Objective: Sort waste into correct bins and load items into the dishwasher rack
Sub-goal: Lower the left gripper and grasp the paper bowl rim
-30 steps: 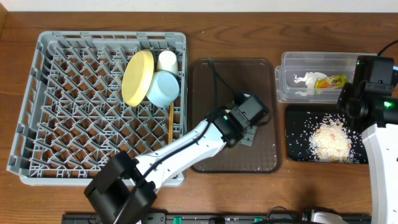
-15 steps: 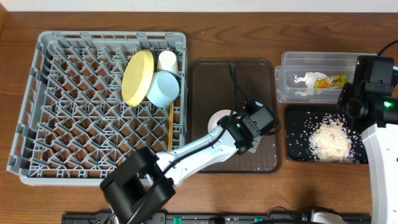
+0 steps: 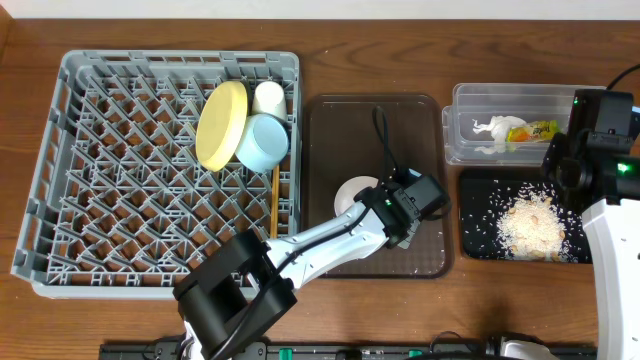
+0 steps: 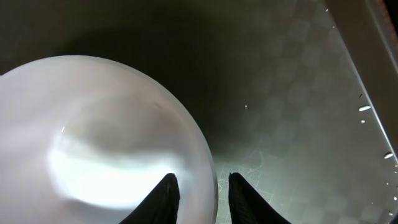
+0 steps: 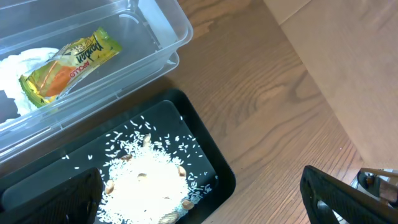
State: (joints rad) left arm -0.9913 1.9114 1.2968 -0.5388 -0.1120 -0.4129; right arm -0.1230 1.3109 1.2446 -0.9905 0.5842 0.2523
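In the overhead view the large square grey plastic dishwasher rack (image 3: 120, 180) fills the left half of the frame; leaning in its upper right part are the yellow round plate (image 3: 221, 124), the small white cup (image 3: 268, 97) and the light blue bowl (image 3: 262, 142); the thin wooden chopsticks (image 3: 274, 195) lie just below the blue bowl, along the rack's right edge.

The brown serving tray (image 3: 340, 130) sits at centre frame; the white bowl (image 3: 352, 190) rests on it, left of centre. The left gripper (image 3: 388, 205) reaches up from the bottom edge to the bowl's right side; in the left wrist view its two black fingers (image 4: 163, 198) straddle the bowl's (image 4: 93, 137) rim, one inside and one outside, jaws apart with a gap on either side of the rim.

At upper right, the clear rectangular plastic tub (image 3: 460, 100) holds the crumpled white paper napkin (image 3: 488, 130) and the yellow-orange and green snack wrapper (image 3: 532, 130), touching. Just below it the shallow black rectangular tray (image 3: 475, 235) carries the heap of pale loose food crumbs (image 3: 530, 225), with stray grains around it.

The right gripper (image 3: 565, 165) hovers over the black tray's upper right corner; in the right wrist view its fingers (image 5: 345, 199) are spread wide and hold nothing, above the crumbs (image 5: 146, 186), tray (image 5: 225, 180), wrapper (image 5: 71, 62) and tub (image 5: 174, 37); all rests on the wooden table (image 3: 400, 50).
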